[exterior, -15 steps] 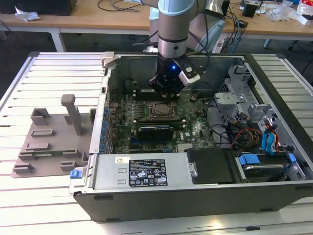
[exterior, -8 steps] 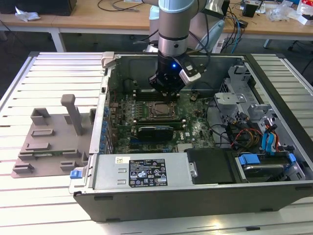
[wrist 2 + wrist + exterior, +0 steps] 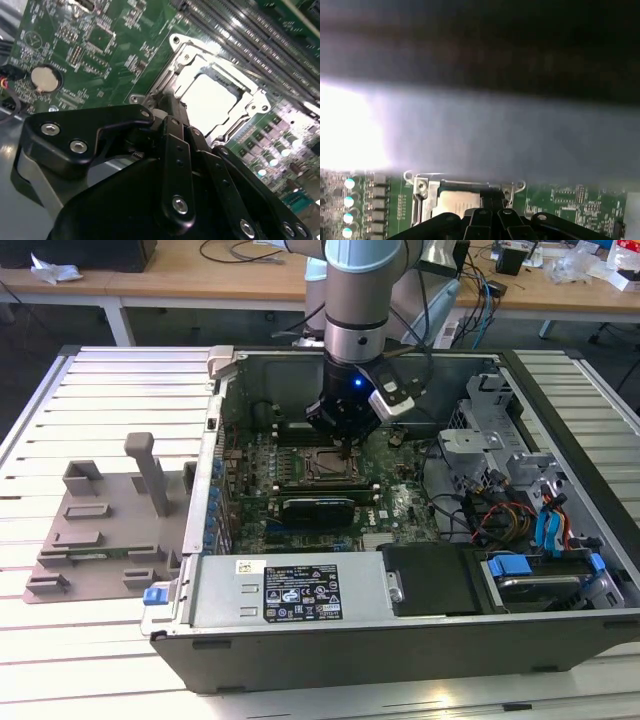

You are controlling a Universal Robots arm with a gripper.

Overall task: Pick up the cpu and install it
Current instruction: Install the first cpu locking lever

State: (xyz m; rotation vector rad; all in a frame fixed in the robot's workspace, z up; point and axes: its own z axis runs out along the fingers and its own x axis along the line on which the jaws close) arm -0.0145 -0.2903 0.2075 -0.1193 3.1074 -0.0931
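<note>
Inside the open computer case [image 3: 420,640], your gripper [image 3: 346,445] hangs low over the motherboard [image 3: 400,505], its tip right at the socket [image 3: 322,465]. In the second wrist view the cpu [image 3: 212,97] lies flat within the socket's metal frame [image 3: 257,90], its bright silver top facing up, just beyond the fingers [image 3: 172,127]. The fingers look drawn together and narrow, with nothing clamped between them, and their tip sits at the near edge of the frame; you cannot tell whether it touches the chip. In the first wrist view the same pale chip [image 3: 457,202] shows directly past the fingers [image 3: 492,200]. A long black card [image 3: 320,508] sits near the fingers, on the side toward the case's front wall. The case rests on a slatted bench [image 3: 110,400], with a grey fixture [image 3: 110,530] well apart from the fingers.
</note>
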